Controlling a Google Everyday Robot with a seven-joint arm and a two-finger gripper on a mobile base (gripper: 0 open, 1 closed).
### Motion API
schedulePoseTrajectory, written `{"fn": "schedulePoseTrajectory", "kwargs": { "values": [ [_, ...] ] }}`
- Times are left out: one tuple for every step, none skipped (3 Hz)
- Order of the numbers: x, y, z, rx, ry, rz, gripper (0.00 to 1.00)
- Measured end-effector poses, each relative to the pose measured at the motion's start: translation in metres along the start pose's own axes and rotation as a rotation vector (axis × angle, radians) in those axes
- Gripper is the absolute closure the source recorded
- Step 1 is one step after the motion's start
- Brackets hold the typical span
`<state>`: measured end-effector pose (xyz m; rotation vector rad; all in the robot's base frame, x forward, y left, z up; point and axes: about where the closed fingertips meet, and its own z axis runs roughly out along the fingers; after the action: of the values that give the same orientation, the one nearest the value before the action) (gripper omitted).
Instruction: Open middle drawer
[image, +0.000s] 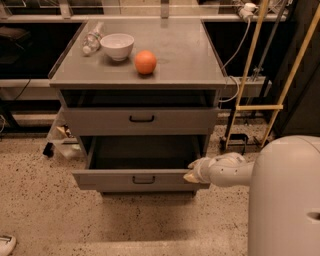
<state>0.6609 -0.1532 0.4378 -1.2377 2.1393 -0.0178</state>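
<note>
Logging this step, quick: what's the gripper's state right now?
The gripper: at the right end of the pulled-out middle drawer front; open or closed cannot be told.

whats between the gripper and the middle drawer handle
Only bare grey front, in the camera view: gripper at the middle drawer's right end, handle at its centre.

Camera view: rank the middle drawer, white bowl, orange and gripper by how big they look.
1. middle drawer, pulled open: largest by far.
2. white bowl on the cabinet top.
3. orange and gripper (at the drawer's right front corner) look alike; the gripper is farther from the camera, so unranked.
</note>
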Motion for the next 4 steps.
{"fn": "schedulePoseTrajectory", "kwargs": {
  "values": [
    [0.0045, 0.0111, -0.0039, -0.011, -0.013, -0.009, 1.0],
    [0.0032, 0.0104, -0.0059, -0.011, -0.013, -0.009, 1.0],
    [0.0092, 0.0171, -0.0107, -0.014, -0.02, 0.001, 1.0],
    [0.0078, 0.0172, -0.0124, -0.014, -0.02, 0.001, 1.0]
  ]
}}
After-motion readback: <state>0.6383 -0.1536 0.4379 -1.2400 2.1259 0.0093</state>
